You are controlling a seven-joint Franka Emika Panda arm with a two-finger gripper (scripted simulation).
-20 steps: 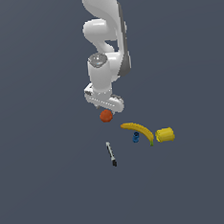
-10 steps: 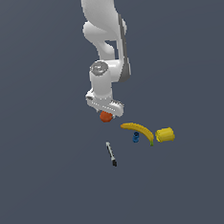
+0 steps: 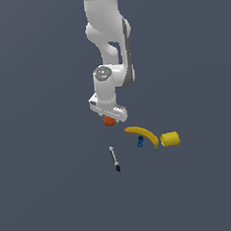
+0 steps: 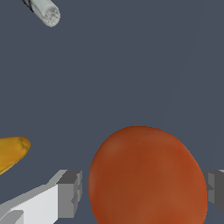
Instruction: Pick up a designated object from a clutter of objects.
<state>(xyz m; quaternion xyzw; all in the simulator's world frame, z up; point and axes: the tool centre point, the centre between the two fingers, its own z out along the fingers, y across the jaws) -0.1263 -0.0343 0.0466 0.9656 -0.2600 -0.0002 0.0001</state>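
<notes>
Ball (image 4: 148, 177) between open claw (image 4: 142, 190) fingers

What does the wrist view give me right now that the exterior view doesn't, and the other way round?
Only the wrist view shows the gripper fingers standing on either side of the orange-red ball, each with a thin gap, so not yet closed on it.

Only the exterior view shows the whole arm, the stubby yellow cylinder, the tiny blue item and the full layout.

Both show the ball at the gripper, part of the banana and the pen.
</notes>
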